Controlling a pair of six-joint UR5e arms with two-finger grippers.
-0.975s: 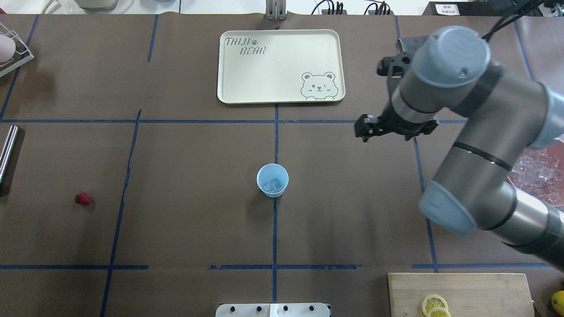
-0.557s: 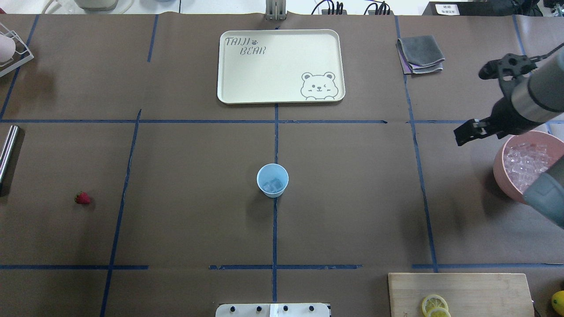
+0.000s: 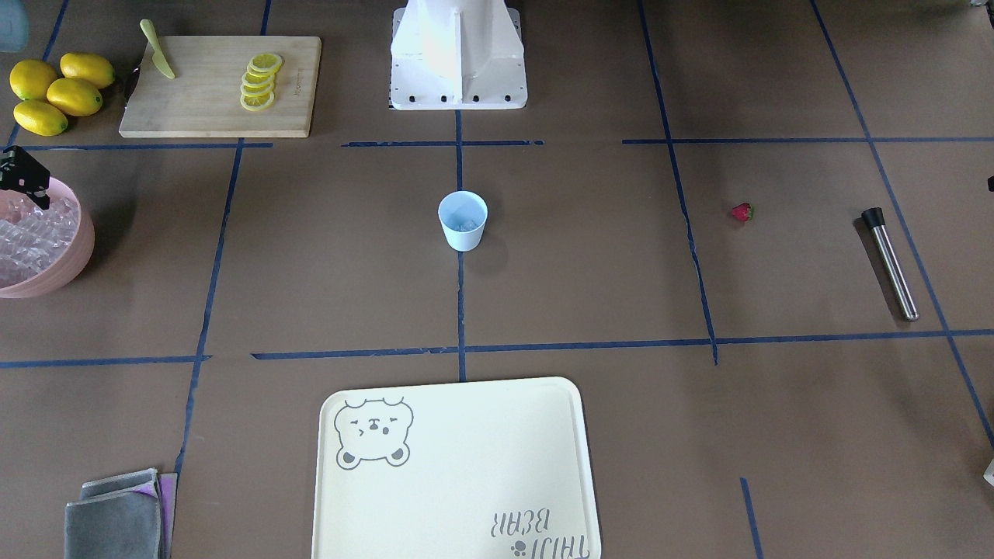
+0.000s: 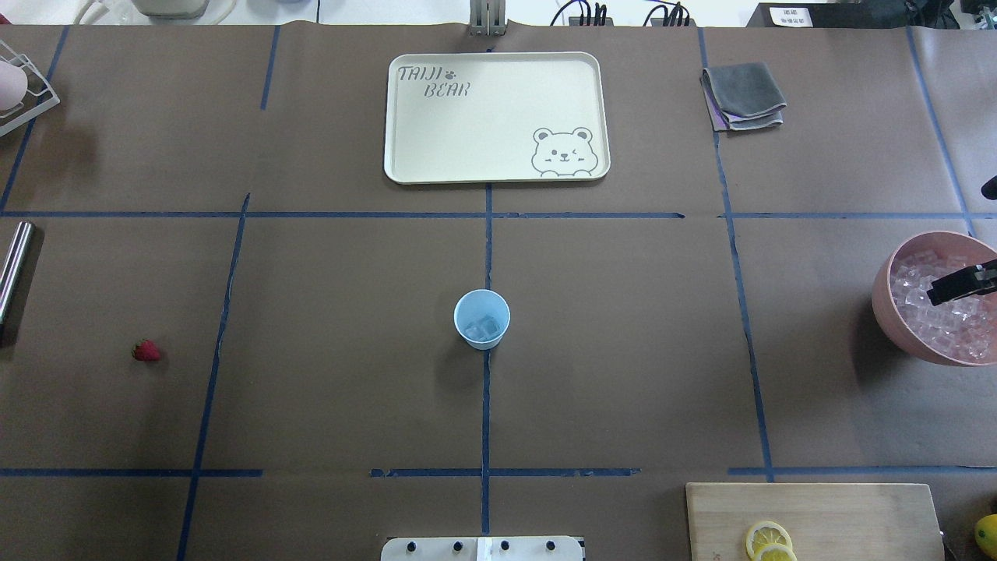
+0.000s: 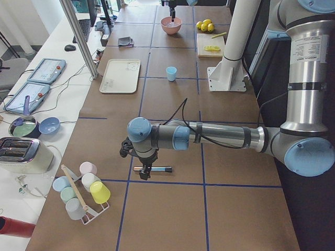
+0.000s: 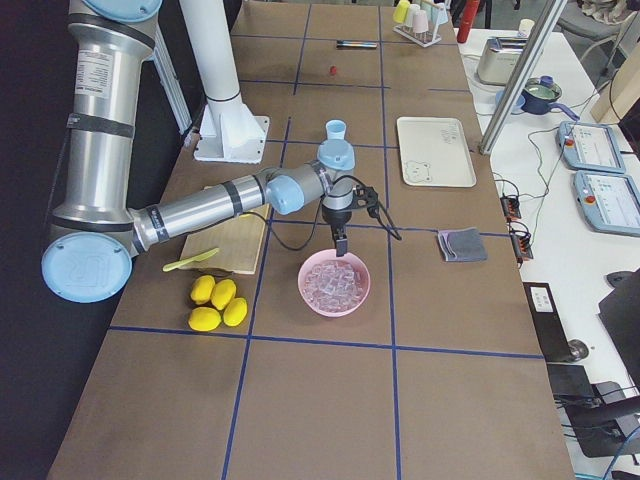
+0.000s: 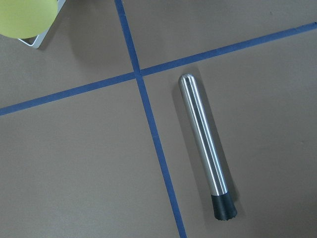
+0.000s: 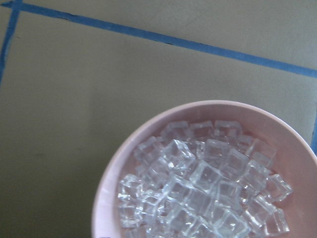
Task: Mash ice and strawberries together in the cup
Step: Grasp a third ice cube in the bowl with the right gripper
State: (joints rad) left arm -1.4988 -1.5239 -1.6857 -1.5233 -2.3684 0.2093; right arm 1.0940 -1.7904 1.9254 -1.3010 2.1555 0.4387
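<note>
Jaws on neither gripper could be read. The pale blue cup (image 4: 482, 318) stood upright mid-table on a blue tape line, holding what looked like two cubes of ice (image 4: 483, 329). The strawberry (image 4: 146, 351) lay alone, well off toward the robot's left. Far right, the right gripper (image 4: 964, 283), only partly in frame, hung over a pink bowl (image 4: 884, 300) heaped with more cubes; far left, the left gripper (image 5: 145, 172), seen only from the side, hovered above a steel muddler (image 7: 205, 144) lying flat.
</note>
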